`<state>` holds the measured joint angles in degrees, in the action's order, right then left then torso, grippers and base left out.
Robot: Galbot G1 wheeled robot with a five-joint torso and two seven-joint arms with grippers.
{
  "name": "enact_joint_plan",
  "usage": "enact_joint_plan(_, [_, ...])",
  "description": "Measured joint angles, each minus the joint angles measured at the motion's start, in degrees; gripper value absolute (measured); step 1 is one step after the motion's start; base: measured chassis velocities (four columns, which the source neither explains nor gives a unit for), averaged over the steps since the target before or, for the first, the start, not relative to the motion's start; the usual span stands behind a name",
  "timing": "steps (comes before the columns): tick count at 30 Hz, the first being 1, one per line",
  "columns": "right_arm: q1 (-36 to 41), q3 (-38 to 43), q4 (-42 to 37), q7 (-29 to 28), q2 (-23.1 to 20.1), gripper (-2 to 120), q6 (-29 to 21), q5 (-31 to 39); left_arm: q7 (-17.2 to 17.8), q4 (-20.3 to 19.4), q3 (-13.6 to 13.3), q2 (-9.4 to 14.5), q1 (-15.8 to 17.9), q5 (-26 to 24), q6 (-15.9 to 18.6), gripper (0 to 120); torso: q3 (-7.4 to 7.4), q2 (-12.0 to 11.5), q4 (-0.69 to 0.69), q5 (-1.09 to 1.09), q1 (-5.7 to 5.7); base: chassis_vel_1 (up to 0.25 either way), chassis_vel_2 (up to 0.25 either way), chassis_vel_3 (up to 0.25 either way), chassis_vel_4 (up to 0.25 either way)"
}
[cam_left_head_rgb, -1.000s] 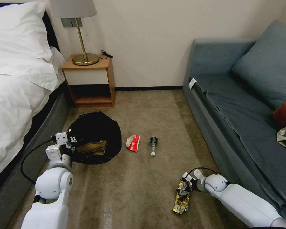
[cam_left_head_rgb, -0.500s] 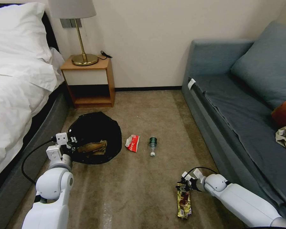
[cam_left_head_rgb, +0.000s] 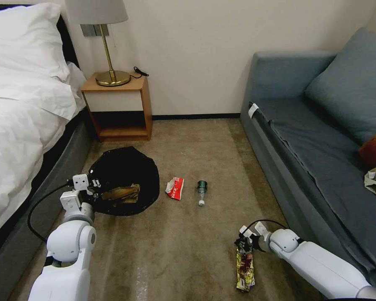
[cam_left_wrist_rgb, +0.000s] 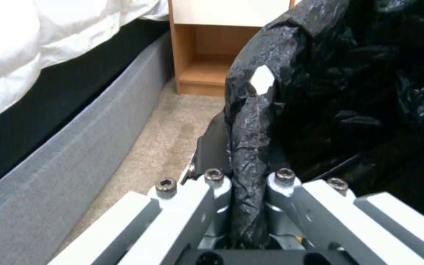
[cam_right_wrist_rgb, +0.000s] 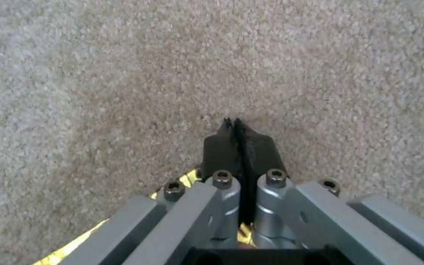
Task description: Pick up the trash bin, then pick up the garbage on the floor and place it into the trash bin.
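Trash bin (cam_left_head_rgb: 125,175): on the carpet beside the bed, in front of the nightstand (cam_left_head_rgb: 118,106); black liner, brown paper wad (cam_left_head_rgb: 121,194) inside
Left gripper (cam_left_head_rgb: 95,189): fingers clamped on the bin's bag-covered rim (cam_left_wrist_rgb: 246,154)
Snack packet (cam_left_head_rgb: 245,267): gold-brown, lying on the carpet by the right gripper (cam_left_head_rgb: 242,243), which is pinched together just above its top end, near the sofa (cam_left_head_rgb: 321,167)
Red-and-white wrapper (cam_left_head_rgb: 175,187): on the carpet just beside the bin
Small clear bottle (cam_left_head_rgb: 201,192): lying on the carpet beside the wrapper

One bin (cam_left_head_rgb: 125,175), four litter pieces (cam_left_head_rgb: 174,187).
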<state>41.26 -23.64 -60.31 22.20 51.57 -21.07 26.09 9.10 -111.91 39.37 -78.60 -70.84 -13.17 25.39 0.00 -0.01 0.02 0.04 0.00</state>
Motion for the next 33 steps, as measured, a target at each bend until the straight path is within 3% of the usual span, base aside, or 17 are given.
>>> enact_joint_plan(18, [-3.16, -0.63, -1.08, -0.72, -0.01, 0, -1.05, 2.34, -0.30, -0.04, -0.48, 0.85, -0.65, 0.07, -1.07, 2, 0.01, -0.01, -0.04, -0.03, 0.00, 0.000, 0.000, 0.000, 0.000])
enact_joint_plan(26, [-5.18, -1.67, -8.05, -3.99, -1.69, 0, -5.33, 14.27, -0.82, -0.05, 0.78, 1.59, -1.04, -0.52, -2.04, 2, 0.00, -0.01, -0.02, -0.04, 0.00, 0.000, 0.000, 0.000, 0.000])
enact_joint_plan(30, [-5.39, -1.91, -10.31, -5.08, -2.36, 9, -6.78, 17.85, -0.99, 0.18, 1.23, 1.57, -1.06, -0.94, -2.22, 2, 0.00, -0.01, -0.02, -0.03, 0.00, 0.000, 0.000, 0.000, 0.000])
enact_joint_plan(32, [-5.75, -2.66, -12.88, -6.63, -3.78, 23, -7.82, 21.61, -1.06, 0.56, 1.28, 1.62, -1.18, -0.98, -2.69, 2, 0.00, 0.00, -0.01, -0.04, 0.00, 0.000, 0.000, 0.000, 0.000])
enact_joint_plan(33, [-5.75, -2.66, -12.88, -6.63, -3.78, 23, -7.82, 21.61, -1.06, 0.56, 1.28, 1.62, -1.18, -0.98, -2.69, 2, 0.00, 0.00, -0.01, -0.04, 0.00, 0.000, 0.000, 0.000, 0.000])
